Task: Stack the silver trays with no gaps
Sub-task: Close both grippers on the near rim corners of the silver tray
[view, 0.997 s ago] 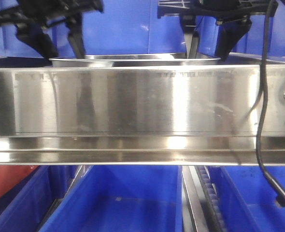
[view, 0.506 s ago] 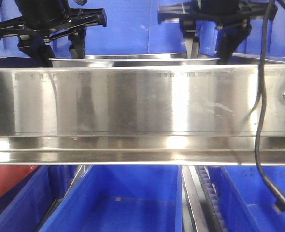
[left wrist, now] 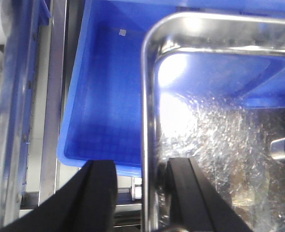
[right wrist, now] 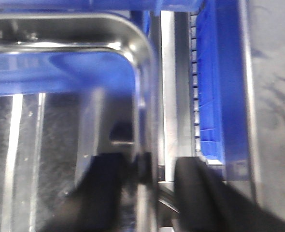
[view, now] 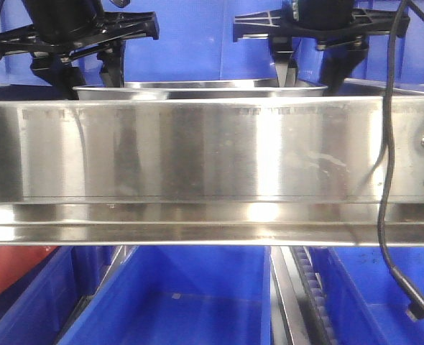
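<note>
**Item:** silver tray [view: 197,90], shiny steel with rounded corners. It sits level behind the long shelf rail [view: 197,144], and I see only its top edge from the front. I cannot tell whether a second tray is already nested inside it.

**Left hand** [left wrist: 140,164]: spread, with the tray's left rim running up between the two fingers. The outer finger is clear of the metal.

**Right hand** [right wrist: 152,162]: also spread, straddling the right rim. The inner finger is close against the wall and the outer finger is apart from it.

**Step in hand:** I judge this to be taking hold at both ends (or possibly letting go; the pictures do not settle it).

**Next move calls for:** closing both hands evenly on the rims. I then need to keep the tray level, so it seats squarely with no corner riding high.

**Surface:** the rail hides what carries the tray. A blue bin [left wrist: 99,96] lies below its left end, and a steel frame runs along its right.

**Room:** more blue bins [view: 183,302] sit under the rail. A black cable [view: 386,180] dangles at the right, and blue panels fill the background.
</note>
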`<act>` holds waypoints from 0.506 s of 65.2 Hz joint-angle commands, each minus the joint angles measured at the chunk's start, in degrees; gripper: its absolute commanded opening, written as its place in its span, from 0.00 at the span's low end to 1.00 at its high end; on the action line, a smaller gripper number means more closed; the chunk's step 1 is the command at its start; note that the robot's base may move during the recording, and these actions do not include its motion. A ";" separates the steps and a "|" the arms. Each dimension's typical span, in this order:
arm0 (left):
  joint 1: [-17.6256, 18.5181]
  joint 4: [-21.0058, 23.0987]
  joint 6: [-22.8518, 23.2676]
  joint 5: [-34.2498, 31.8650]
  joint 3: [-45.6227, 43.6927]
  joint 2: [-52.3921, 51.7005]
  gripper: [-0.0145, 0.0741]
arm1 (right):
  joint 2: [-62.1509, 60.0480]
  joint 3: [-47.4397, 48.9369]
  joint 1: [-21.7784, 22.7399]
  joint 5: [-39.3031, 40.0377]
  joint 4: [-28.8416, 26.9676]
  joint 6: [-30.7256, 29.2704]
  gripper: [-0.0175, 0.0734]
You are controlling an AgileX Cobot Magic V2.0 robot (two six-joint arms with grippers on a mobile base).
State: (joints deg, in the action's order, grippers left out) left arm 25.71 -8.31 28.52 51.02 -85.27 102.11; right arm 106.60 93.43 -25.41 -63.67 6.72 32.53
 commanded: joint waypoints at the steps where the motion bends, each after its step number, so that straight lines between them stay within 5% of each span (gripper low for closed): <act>1: 0.25 0.39 -0.11 0.56 0.05 -0.07 0.35 | 0.00 0.37 0.09 -0.40 -0.02 -0.09 0.27; 8: 0.25 0.63 -0.11 0.56 0.05 -0.07 0.32 | 0.00 0.37 0.09 -0.40 -0.02 -0.09 0.17; 17: 0.87 0.82 -0.37 0.68 0.05 -0.07 0.13 | 0.00 0.37 0.09 -0.19 -0.02 -0.09 0.18; 33: 1.29 0.45 -0.55 0.72 -0.33 -0.46 0.14 | -0.41 2.02 0.09 -0.75 -0.02 -0.09 0.18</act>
State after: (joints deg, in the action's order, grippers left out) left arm 26.30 -8.17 28.52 50.90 -85.37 102.11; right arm 106.60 94.28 -25.41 -63.90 6.58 32.97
